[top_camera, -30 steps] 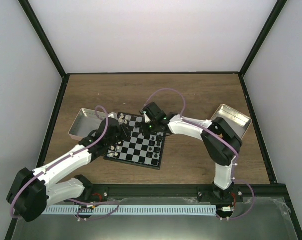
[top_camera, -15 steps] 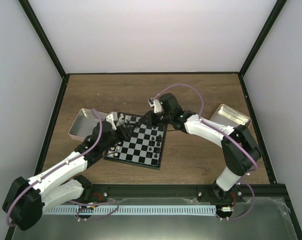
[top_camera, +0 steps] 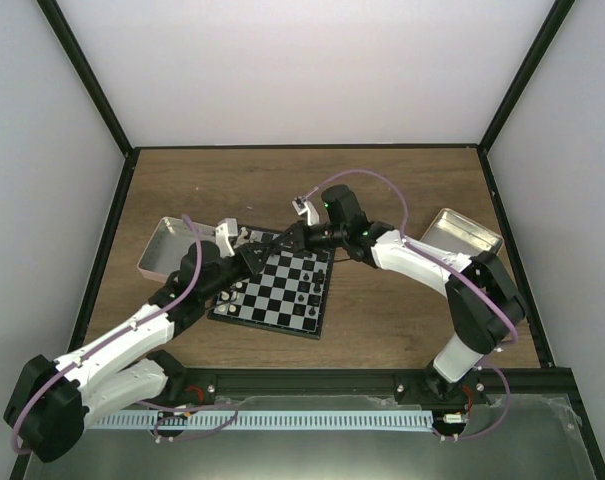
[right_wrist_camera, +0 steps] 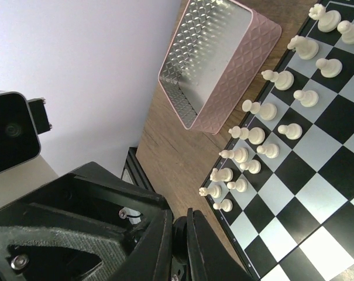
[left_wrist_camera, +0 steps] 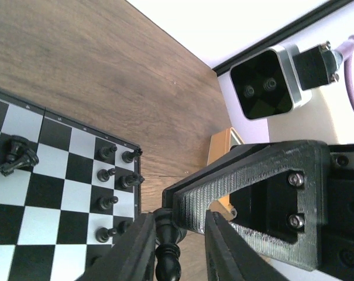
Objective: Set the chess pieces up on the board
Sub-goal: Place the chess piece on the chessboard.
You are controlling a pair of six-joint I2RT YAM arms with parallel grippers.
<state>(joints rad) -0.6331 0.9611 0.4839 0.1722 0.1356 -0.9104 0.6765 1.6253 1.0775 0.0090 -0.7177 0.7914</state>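
Observation:
The board lies mid-table, with white chess pieces in two rows along one side and black ones along the opposite side. One black piece lies tipped over on a square. Both grippers meet above the board's back part, near its middle. My right gripper is shut on the base of a black piece. My left gripper stands open around that piece and a right finger. One left finger touches the piece; the other is apart from it.
A pinkish tin sits just left of the board, close to the white rows. A yellow-tan tin rests at the right, near the right arm's elbow. Black frame posts and white walls ring the table.
My right gripper rose from the board's back rows with a black piece. My left gripper slid back and to the right to meet it, and its jaws narrowed around the piece.

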